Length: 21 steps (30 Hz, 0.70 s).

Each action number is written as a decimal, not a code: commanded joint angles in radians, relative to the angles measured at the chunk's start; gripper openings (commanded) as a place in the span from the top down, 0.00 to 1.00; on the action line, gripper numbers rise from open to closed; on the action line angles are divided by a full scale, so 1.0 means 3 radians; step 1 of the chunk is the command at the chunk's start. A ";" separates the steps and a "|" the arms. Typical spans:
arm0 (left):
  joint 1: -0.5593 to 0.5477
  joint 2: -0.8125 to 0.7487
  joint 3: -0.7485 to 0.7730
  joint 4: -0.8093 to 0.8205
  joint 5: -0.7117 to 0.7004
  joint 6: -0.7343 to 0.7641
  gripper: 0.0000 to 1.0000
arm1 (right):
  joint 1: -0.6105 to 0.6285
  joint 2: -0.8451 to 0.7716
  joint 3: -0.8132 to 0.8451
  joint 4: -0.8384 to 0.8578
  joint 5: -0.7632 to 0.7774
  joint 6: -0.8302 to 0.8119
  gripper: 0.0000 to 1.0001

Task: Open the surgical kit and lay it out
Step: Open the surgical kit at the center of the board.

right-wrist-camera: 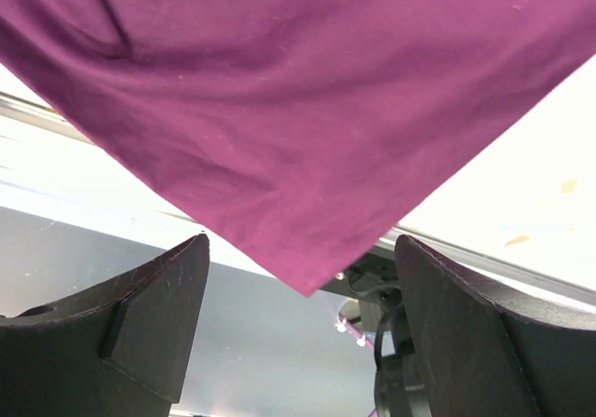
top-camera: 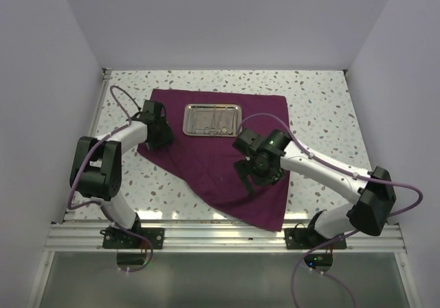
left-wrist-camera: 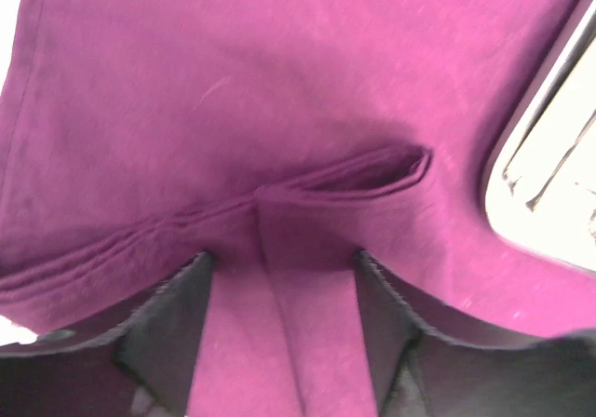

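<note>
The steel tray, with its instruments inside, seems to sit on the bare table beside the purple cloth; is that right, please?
Not quite. The steel tray with its instruments inside sits on the purple cloth, near its far edge, not beside it. The top external view shows cloth on every side of the tray.

My overhead camera sits high behind the arm bases (top-camera: 134, 238) and looks down and forward over the whole table (top-camera: 323, 115). The left wrist camera peers past its own fingers (left-wrist-camera: 163, 343), very close to the purple cloth (left-wrist-camera: 279, 110), with the steel tray (left-wrist-camera: 540, 212) at its right edge. The right wrist camera, farther off, faces the cloth's near corner and the table's front edge. All three views share the cloth.
</note>
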 commanded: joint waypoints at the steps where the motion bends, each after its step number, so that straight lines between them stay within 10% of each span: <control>1: -0.0019 0.0103 0.0149 0.0298 0.0028 0.0035 0.37 | -0.0031 -0.0145 0.0155 -0.0230 0.0213 0.0097 0.15; 21: -0.0034 0.0451 0.0675 0.0201 0.0084 0.0056 0.78 | -0.0061 0.0146 0.0406 -0.0276 0.0300 -0.0005 0.16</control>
